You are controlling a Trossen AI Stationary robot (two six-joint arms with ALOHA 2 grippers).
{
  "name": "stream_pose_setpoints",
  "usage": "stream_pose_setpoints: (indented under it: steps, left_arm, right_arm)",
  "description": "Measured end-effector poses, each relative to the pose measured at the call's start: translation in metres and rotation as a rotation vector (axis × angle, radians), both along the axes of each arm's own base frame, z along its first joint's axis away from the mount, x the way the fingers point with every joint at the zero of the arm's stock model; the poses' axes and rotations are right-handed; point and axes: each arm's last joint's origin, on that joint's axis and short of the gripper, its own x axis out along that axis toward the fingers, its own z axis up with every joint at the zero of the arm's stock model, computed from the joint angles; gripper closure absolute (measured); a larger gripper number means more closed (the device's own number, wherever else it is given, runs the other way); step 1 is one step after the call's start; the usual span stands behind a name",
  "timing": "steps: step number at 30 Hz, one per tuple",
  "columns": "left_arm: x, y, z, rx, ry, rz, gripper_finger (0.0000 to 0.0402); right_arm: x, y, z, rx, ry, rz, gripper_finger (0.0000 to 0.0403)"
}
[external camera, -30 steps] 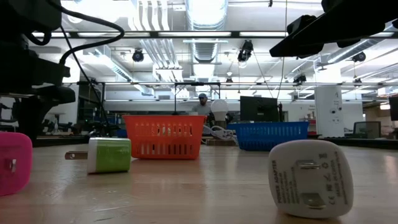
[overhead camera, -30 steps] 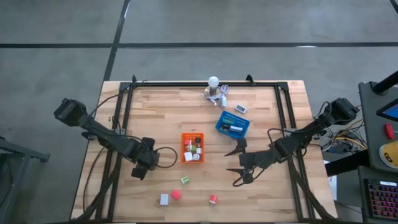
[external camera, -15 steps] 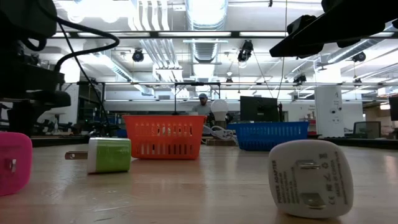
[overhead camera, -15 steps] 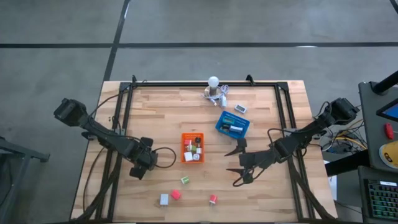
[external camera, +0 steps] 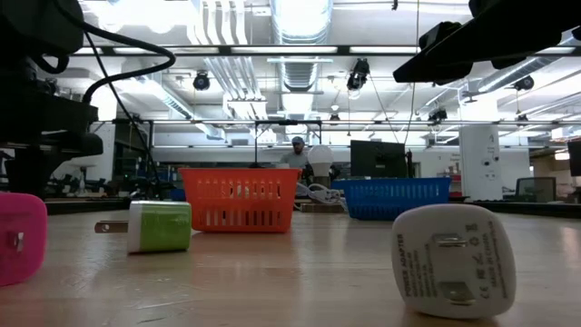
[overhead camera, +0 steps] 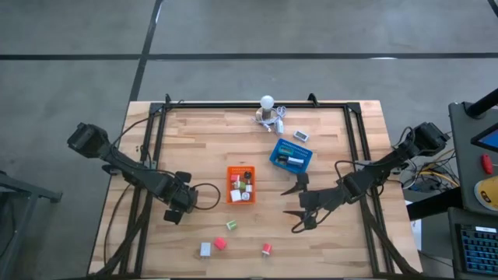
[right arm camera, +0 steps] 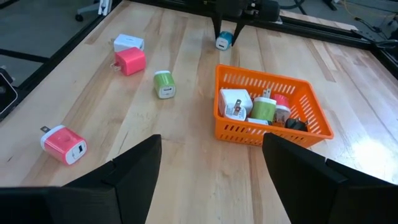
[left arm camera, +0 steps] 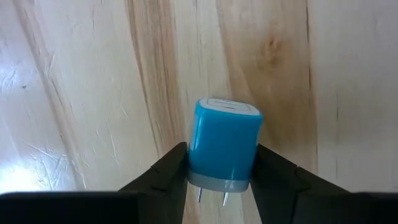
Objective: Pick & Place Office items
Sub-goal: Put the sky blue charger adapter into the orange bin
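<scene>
The left gripper (left arm camera: 221,180) sits at the left of the table (overhead camera: 202,148), just left of the orange basket (overhead camera: 242,186), with its two fingers (left arm camera: 165,171) pressed against both sides of a blue wall charger (left arm camera: 224,146); the charger looks gripped, prongs pointing back toward the wrist. I judge this the grasp step, with the next move a lift and a carry right to a basket.

Nearer the front lie a white charger (overhead camera: 205,249), a pink one (overhead camera: 220,243), a green one (overhead camera: 231,225) and a red-pink one (overhead camera: 267,249), all loose. The orange basket already holds several chargers. The blue basket (overhead camera: 291,156) sits farther right. The right gripper (overhead camera: 296,204) waits right of the orange basket, jaws spread wide and empty.
</scene>
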Motion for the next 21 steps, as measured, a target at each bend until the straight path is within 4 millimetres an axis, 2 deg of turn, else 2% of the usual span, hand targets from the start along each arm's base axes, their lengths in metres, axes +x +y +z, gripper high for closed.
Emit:
stream_pose_setpoints:
  steps: [5, 13, 21]
  left_arm:
    - [0.0003, -0.0001, -0.0001, -0.003, -0.005, 0.020, 0.0255]
    - [0.0043, -0.0028, -0.0002, -0.052, -0.040, 0.076, 0.0220]
    - [0.0062, -0.0039, 0.0001, -0.066, -0.058, 0.075, 0.0215]
  right_arm:
    - [0.0000, 0.0000, 0.0000, 0.000, 0.000, 0.000, 0.0129]
    - [0.0000, 0.0000, 0.0000, 0.000, 0.000, 0.000, 0.0129]
    - [0.0001, 0.0000, -0.0001, 0.000, 0.000, 0.000, 0.0129]
